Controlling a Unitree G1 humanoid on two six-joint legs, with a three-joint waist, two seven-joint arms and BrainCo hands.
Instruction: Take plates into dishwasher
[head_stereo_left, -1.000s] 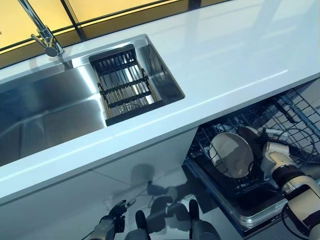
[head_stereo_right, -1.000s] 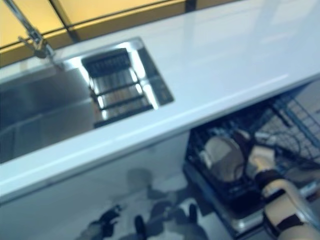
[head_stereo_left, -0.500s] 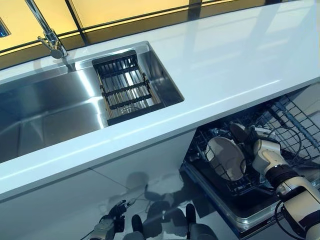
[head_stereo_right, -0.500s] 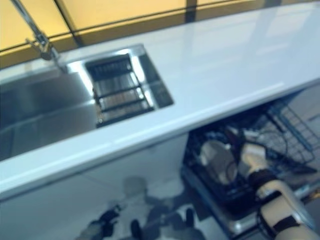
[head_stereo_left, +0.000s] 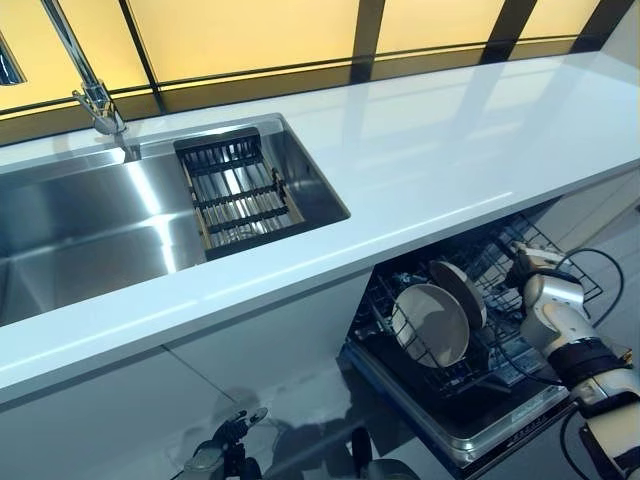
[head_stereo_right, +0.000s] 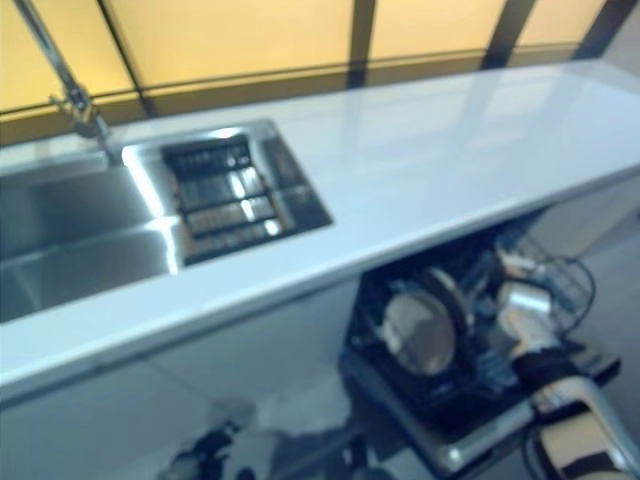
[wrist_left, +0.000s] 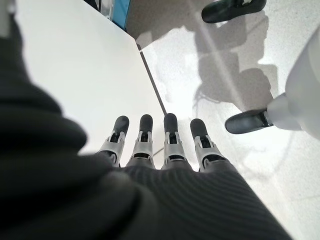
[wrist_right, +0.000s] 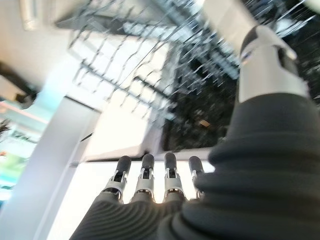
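White counter (head_stereo_left: 430, 150) runs across the frame under a row of amber-lit windows, and at its left sits a steel sink (head_stereo_left: 80, 225) with a tap (head_stereo_left: 95, 95) at the upper left, placed so water falls into the basin. Against the sink's right wall sits a dark slatted drain rack (head_stereo_left: 235, 190); it looks empty, so no plate seems to be waiting there. At the bottom left, low near the floor, the left hand (head_stereo_left: 215, 458) hangs idle; its wrist view shows the fingers (wrist_left: 170, 135) straight and relaxed with nothing in them, which suits an arm kept out of the way. Further right, under the counter edge, the dishwasher (head_stereo_left: 455, 425) has its lower basket (head_stereo_left: 400, 275) pulled out into the room, so plates can be dropped in from above. Two plates (head_stereo_left: 432, 322) stand on edge in it, side by side among the wire prongs, which hold them upright. At the far right the right hand (head_stereo_left: 545, 290) is over the right part of the basket, clear of the plates; its wrist view shows the fingers (wrist_right: 145, 175) extended and empty, wire grid beyond them, so I judge the plates are already set down.
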